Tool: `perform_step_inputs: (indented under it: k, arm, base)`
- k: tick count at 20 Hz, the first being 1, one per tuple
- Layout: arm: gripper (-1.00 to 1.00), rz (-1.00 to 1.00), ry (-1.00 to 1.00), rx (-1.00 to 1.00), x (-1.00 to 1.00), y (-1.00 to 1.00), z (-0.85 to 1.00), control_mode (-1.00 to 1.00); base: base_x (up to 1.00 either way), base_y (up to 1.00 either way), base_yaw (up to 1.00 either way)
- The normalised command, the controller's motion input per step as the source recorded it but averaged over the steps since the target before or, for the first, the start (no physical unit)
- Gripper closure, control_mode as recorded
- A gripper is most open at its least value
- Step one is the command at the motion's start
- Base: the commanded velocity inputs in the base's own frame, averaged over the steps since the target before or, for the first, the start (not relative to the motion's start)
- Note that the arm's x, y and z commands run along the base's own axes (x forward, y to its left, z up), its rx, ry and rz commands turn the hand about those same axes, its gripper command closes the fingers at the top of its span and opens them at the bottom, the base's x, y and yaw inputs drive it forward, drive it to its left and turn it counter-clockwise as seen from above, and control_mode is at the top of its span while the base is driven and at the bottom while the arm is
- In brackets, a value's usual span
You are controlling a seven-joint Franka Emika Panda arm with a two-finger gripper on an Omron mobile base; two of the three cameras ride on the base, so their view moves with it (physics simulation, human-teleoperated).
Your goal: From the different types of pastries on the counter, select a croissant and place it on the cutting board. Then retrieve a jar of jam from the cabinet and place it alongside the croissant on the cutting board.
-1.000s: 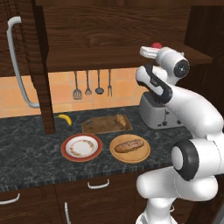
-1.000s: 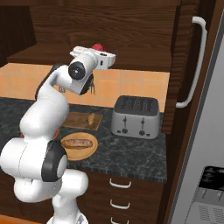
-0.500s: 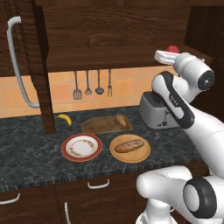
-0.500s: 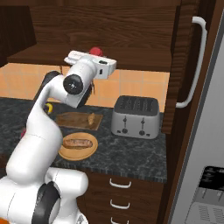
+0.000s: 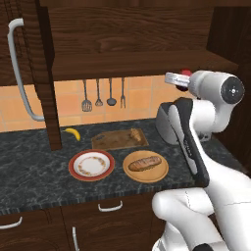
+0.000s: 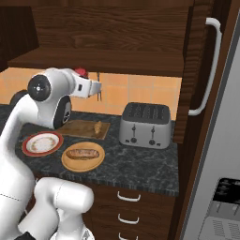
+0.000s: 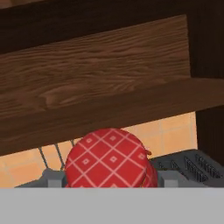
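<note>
Filling the lower middle of the hand view, the jar of jam (image 7: 111, 158) shows its red chequered lid with a grey claw finger (image 7: 53, 178) close on either side, so the claw (image 7: 109, 180) appears closed on the jar, though the contact itself is hidden below the frame edge. In the left base view the claw (image 5: 177, 80) sits in the upper right of the frame, just under the thick shelf of the cabinet (image 5: 147, 61), with the red lid peeking above it. The right base view puts it in the upper left, above the worktop (image 6: 140, 164).

Below and nearer the arm's base lie the loaf on the round wooden plate (image 5: 145, 165) and the red-rimmed plate (image 5: 91, 164). Behind them, in the middle of the left base frame, the cutting board (image 5: 120, 139) carries the croissant (image 5: 133, 134) at its right end, so the first half of the task looks done. The toaster (image 6: 143, 124) stands to the right of the board in the right base view. The banana (image 5: 73, 133) lies left of the board.

The jar is probably rigid, smooth-sided and breakable, heavy for its size. A hold across the body just under the lid seems safest, kept upright and set down gently on the bare left part of the board.
</note>
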Motion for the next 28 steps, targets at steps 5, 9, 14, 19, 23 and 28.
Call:
perform_step_inputs:
  k: [5, 9, 14, 19, 23, 28]
  arm:
    - [1.00, 0.05, 0.12, 0.07, -1.00, 0.12, -0.48, -1.00]
    - [1.00, 0.08, -0.10, 0.01, -0.98, 0.00, -0.50, -1.00]
    - [1.00, 0.11, -0.03, -0.02, -0.12, 0.19, -0.92, -1.00]
    - [1.00, 0.01, 0.02, -0.03, -0.03, 0.40, -0.85, -1.00]
    - [1.00, 0.00, 0.00, -0.05, 0.00, 0.42, -0.87, -1.00]
    - [1.00, 0.00, -0.02, -0.11, 0.13, 0.48, -0.79, -1.00]
  base:
    - [0.00, 0.00, 0.00]
    - [0.00, 0.00, 0.00]
    - [0.00, 0.00, 0.00]
    - [0.00, 0.00, 0.00]
    - [0.00, 0.00, 0.00]
    - [0.00, 0.00, 0.00]
